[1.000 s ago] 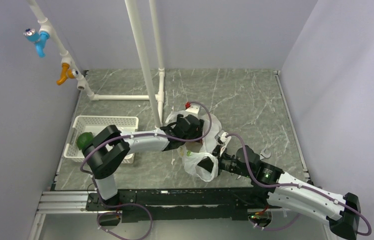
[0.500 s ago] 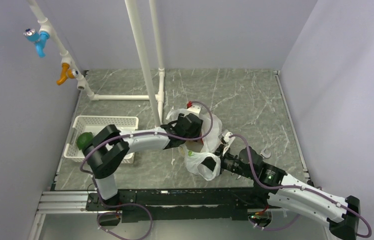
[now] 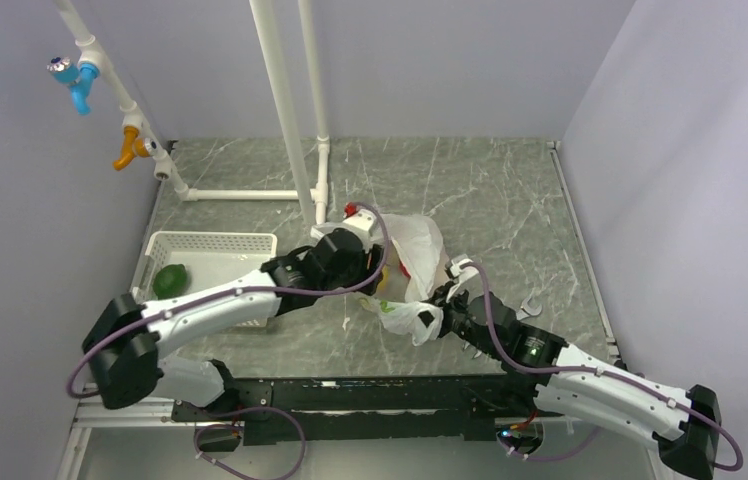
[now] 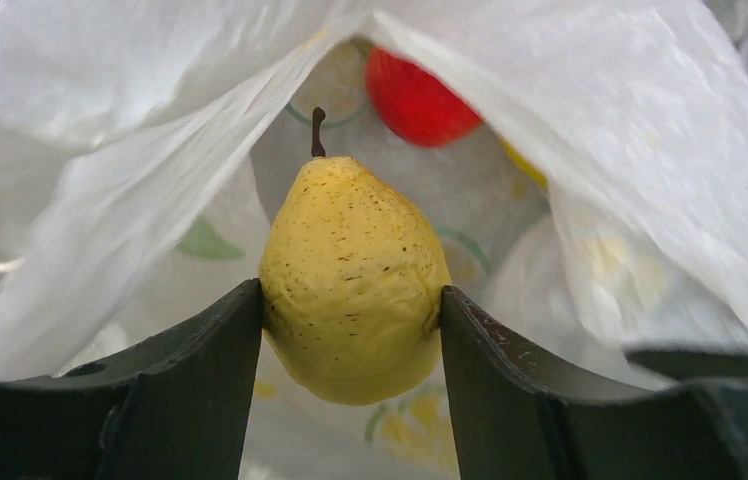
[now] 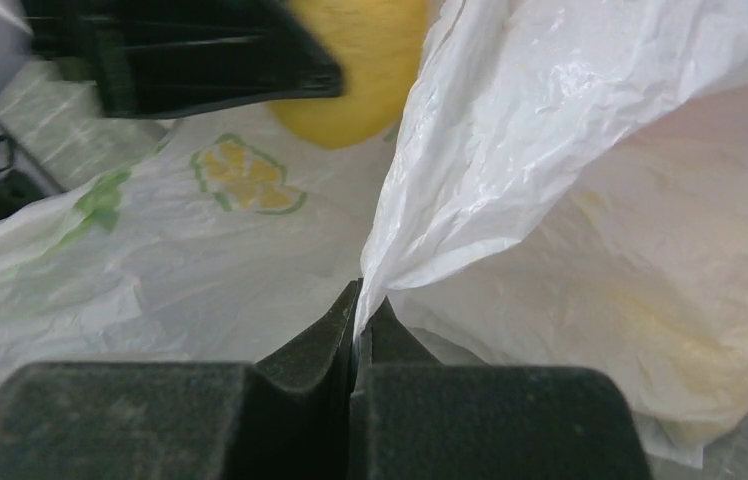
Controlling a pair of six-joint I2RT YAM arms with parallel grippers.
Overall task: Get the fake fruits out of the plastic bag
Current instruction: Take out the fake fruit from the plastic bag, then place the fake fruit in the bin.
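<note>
My left gripper is shut on the yellow-green oblong fruit, pear-shaped with a brown stem, and holds it at the mouth of the plastic bag. A red fruit and a yellow one lie deeper inside. In the top view the bag lies mid-table, with the left gripper at its left side. My right gripper is shut on a fold of the bag; it also shows in the top view. The held fruit shows above it.
A white latticed tray at the left holds the dark green round fruit. White pipes rise behind the bag, with a floor pipe towards the left wall. A small white scrap lies front-left of the bag.
My left arm has drawn back to the left, bringing its gripper and the yellow-green fruit from inside the bag to its mouth. The right gripper keeps its hold on the bag.
</note>
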